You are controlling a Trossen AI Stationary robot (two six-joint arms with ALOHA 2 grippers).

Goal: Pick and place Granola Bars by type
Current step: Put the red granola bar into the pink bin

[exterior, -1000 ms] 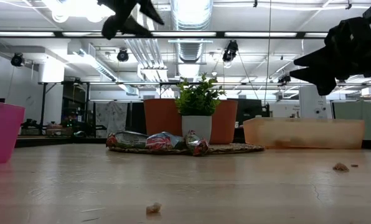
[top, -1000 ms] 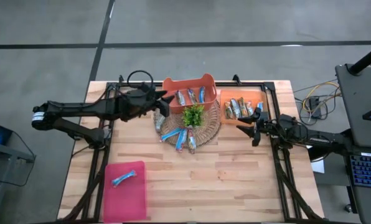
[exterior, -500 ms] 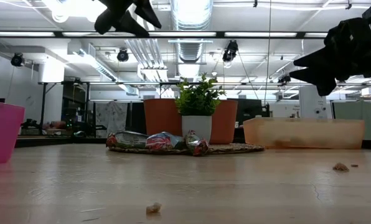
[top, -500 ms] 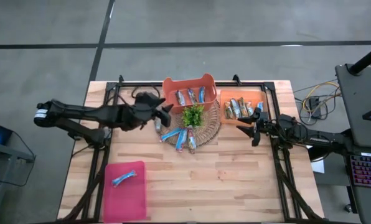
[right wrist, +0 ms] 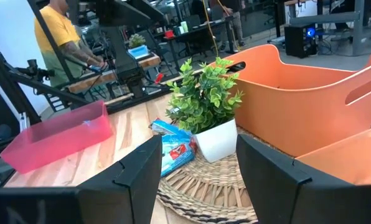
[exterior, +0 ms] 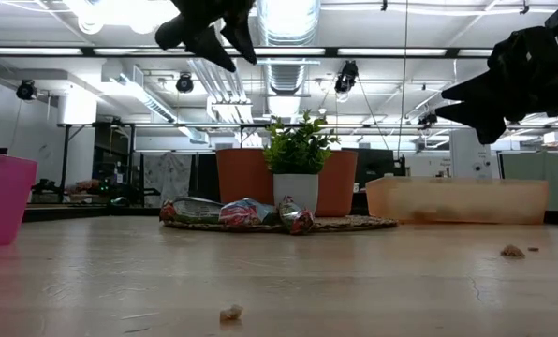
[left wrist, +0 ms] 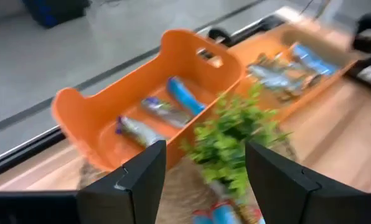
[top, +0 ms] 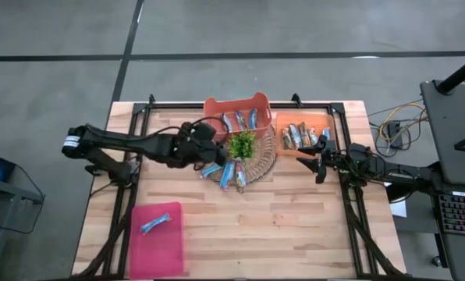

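Blue wrapped granola bars [top: 226, 172] lie on a round woven mat [top: 257, 167] beside a small green plant [top: 243, 144]. More bars lie in the orange basket [top: 239, 120], which also appears in the left wrist view [left wrist: 167, 102], and in the orange tray [top: 299, 135]. One blue bar [top: 155, 223] lies in the pink bin. My left gripper [top: 209, 150] hovers open above the mat's left edge, high over the table [exterior: 225, 42], and its wrist view [left wrist: 204, 180] looks at the plant and basket. My right gripper [top: 310, 158] waits open near the tray [right wrist: 198, 168].
The pink bin [top: 157, 238] stands at the table's near left. The plant [right wrist: 204, 102] stands in a white pot at the mat's middle, between basket and bars. A black frame runs around the table. People show in the room beyond. Crumbs [exterior: 230, 313] lie on the bare wood.
My left gripper has moved from beside the basket's left end toward the near edge and a little right, coming over the mat's left edge. It has stayed open and empty. The right arm has kept still.
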